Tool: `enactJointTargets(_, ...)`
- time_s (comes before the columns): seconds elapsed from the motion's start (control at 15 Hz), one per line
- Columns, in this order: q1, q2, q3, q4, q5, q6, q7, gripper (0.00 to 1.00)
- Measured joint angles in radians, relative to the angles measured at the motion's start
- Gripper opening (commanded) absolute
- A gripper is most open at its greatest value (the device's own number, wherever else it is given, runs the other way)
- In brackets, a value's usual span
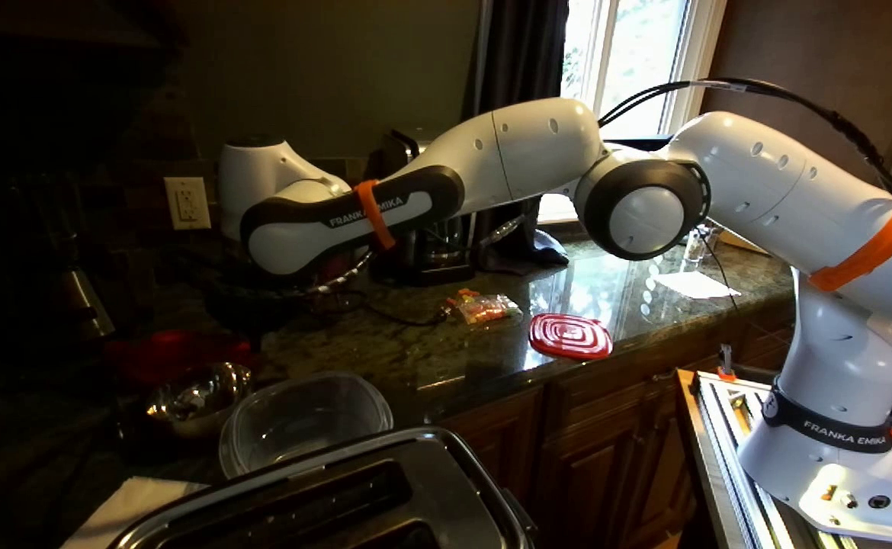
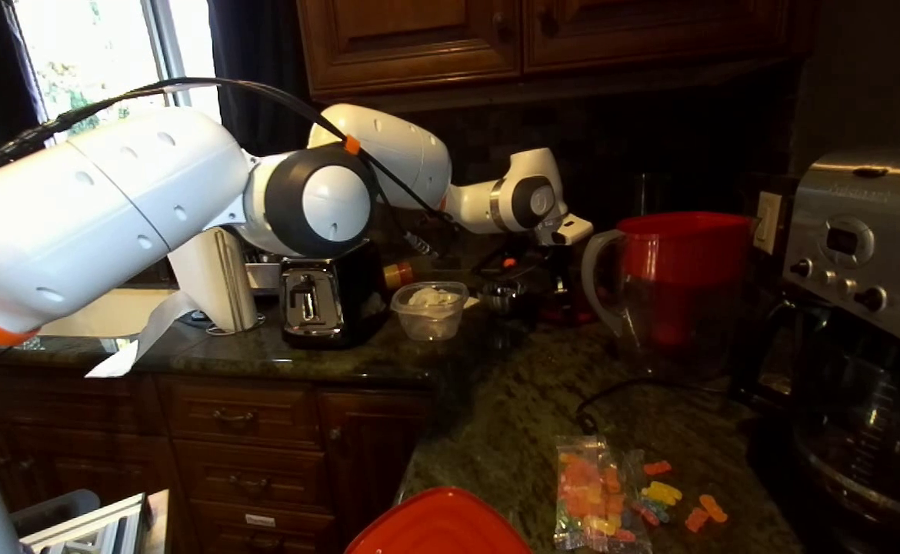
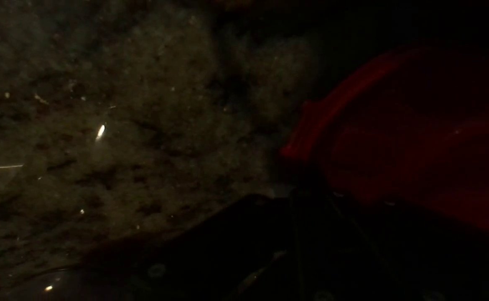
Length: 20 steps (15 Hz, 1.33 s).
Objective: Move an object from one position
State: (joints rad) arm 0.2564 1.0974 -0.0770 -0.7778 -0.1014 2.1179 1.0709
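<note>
Red piece [image 1: 175, 352] in shadow behind the bowl [image 1: 217, 379]

In an exterior view the red piece shows as a dull shape at the dark end of the counter [image 1: 431, 358]. The bowl, small and metal, stands in front of it and overlaps its lower edge. Whether the piece lies flat, tilts or touches the bowl I cannot tell; the shadow is too deep.

The gripper [image 3: 311, 191] is near the bowl, at the end of the long white arm [image 1: 545, 156]. Its fingers reach in from the bottom of the wrist view, almost black, and I cannot tell whether they stand wide, narrow or around anything. Just beyond their tips, to the right, a red rim [image 3: 311, 129] with a small tab comes out of the dark; which red thing it belongs to is unclear.

Next to the bowl stands a clear tub [image 1: 316, 415], and beside that the toaster [image 1: 454, 480]. In an exterior view the tall red pitcher [image 2: 681, 269] stands to the right of the bowl, with the coffee maker [image 2: 865, 238] closer to the camera.

Well apart from the bowl, the spiral disc [image 1: 570, 335] lies near the counter's edge, a candy bag [image 1: 486, 307] just beside it. In an exterior view loose candies [image 2: 661, 492] lie next to the bag.
</note>
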Motion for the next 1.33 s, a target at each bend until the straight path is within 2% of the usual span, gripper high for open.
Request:
enactJointTargets(0.53, 0.000, -0.038, -0.003, 0.062, -0.001, 0.004, 0.011, 0.00)
enactJointTargets(0.8, 0.010, -0.125, -0.018, 0.053, -0.025, -0.081, 0.009, 0.00)
enactJointTargets(1.07, 0.039, -0.265, -0.051, -0.014, -0.081, -0.190, 0.017, 0.00)
enactJointTargets(1.33, 0.062, -0.413, -0.088, -0.146, -0.124, -0.198, 0.098, 0.00)
